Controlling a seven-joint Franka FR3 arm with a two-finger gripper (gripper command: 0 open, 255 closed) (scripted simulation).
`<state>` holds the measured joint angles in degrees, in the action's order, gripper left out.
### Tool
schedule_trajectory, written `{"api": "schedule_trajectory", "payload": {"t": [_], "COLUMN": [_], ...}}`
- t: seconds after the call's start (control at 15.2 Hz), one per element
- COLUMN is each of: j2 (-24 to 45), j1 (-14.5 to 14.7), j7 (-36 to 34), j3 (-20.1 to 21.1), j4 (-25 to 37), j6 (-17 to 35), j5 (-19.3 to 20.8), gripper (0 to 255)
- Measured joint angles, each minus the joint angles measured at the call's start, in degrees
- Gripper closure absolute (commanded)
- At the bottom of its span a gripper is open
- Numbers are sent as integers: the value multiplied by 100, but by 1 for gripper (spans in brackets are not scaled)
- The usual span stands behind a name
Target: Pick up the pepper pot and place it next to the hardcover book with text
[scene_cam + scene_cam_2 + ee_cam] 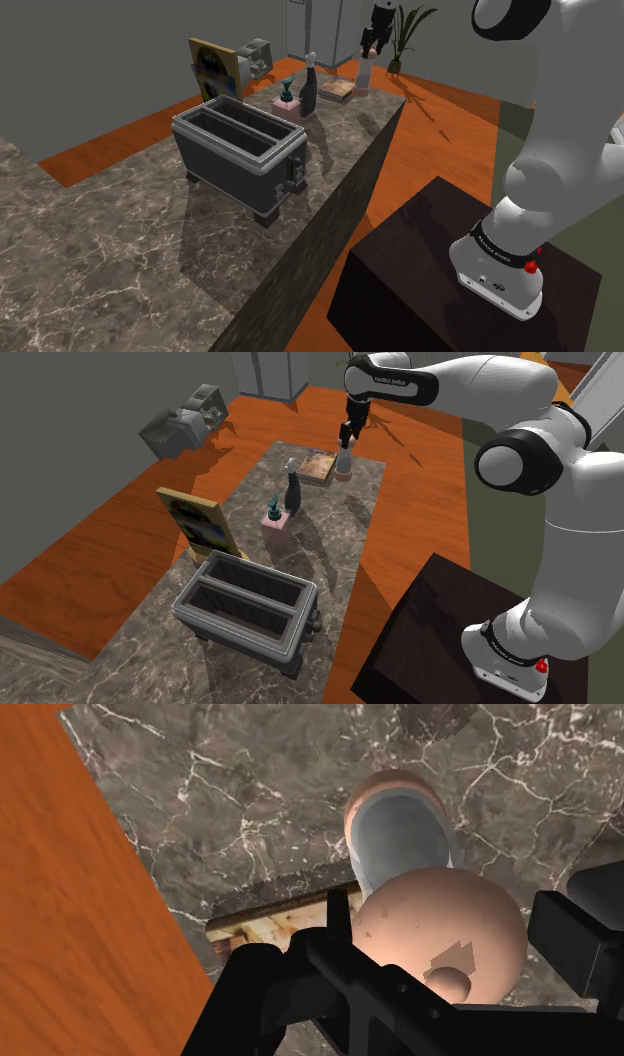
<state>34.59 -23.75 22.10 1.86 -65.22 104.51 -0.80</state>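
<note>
The black gripper [440, 932] is clenched on the rounded pink top of the pepper pot [400, 829], one finger [337, 916] on each side of it. The pot, pink with a grey middle, stands upright at the far end of the marble counter [120, 250], just beside the book [318, 465]; whether its base touches the counter cannot be told. A dark bottle [293, 492] and a grey toaster [240, 150] stand nearer along the same counter.
</note>
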Motion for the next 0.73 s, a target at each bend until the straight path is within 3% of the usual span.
{"api": "schedule_trajectory", "payload": {"t": [0.73], "j2": [32], "j1": [-4], "j7": [18], "j3": [-1], "j4": [-748], "j6": [779], "j5": [-4], "gripper": [255]}}
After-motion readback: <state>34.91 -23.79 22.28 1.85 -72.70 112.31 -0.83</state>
